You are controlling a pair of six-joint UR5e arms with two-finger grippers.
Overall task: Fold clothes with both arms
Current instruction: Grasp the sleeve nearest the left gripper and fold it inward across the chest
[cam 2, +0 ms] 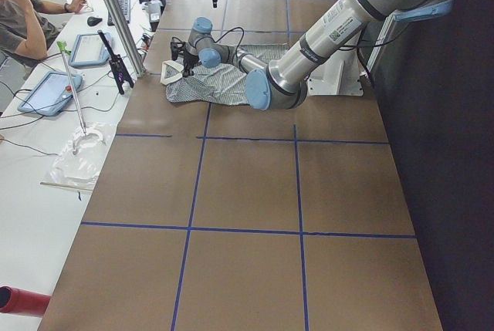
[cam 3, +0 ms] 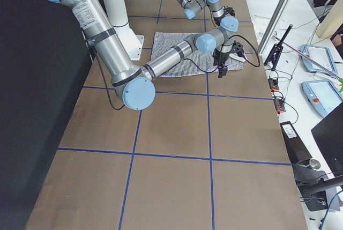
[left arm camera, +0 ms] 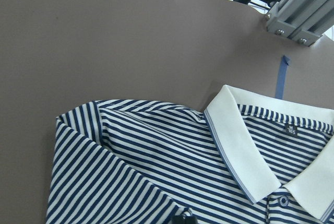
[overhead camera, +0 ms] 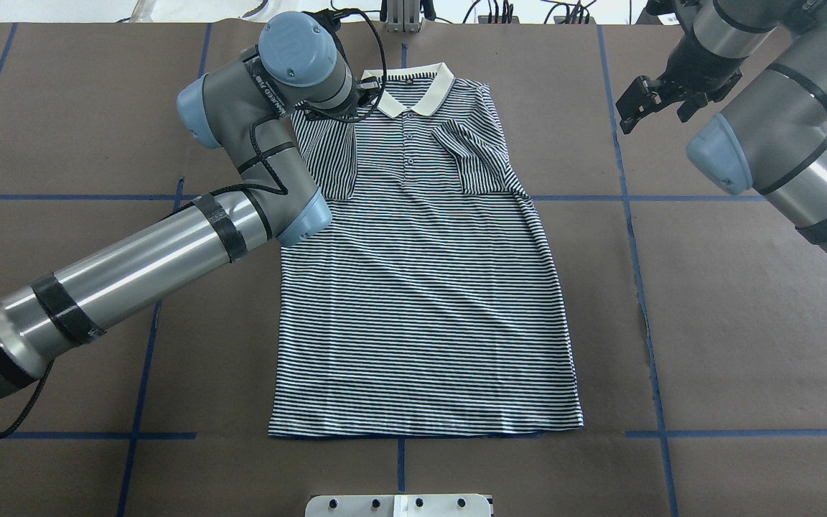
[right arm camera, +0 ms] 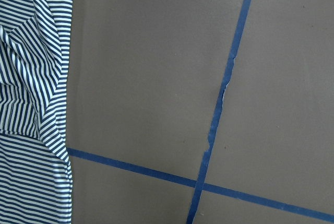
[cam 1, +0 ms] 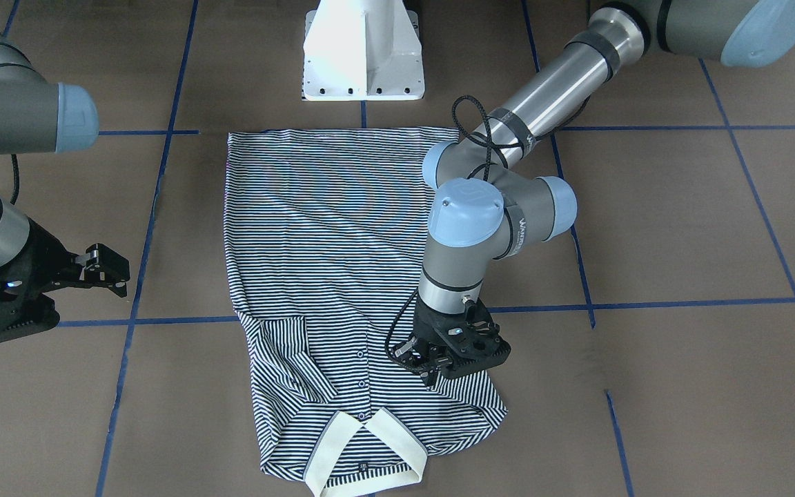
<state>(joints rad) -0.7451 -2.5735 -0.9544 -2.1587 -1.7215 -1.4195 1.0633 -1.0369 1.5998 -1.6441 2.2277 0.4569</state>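
The striped polo shirt (overhead camera: 421,287) lies flat, front up, with its cream collar (overhead camera: 413,86) at the far edge. Both sleeves are folded inward, one (overhead camera: 327,151) on the robot's left and one (overhead camera: 482,158) on its right. My left gripper (cam 1: 433,373) points down onto the shirt (cam 1: 328,241) beside the collar (cam 1: 363,449). A dark fingertip (left arm camera: 182,219) hovers over the folded sleeve, and the jaws are shut above the cloth. My right gripper (overhead camera: 654,108) hangs open over bare table to the right of the shirt, holding nothing; it is also seen in the front-facing view (cam 1: 111,270).
The white pedestal base (cam 1: 363,55) stands at the shirt's hem end. Blue tape lines (right arm camera: 219,104) grid the brown table. An aluminium frame post (left arm camera: 300,10) rises just beyond the collar. A person (cam 2: 23,22) sits at a side desk with tablets.
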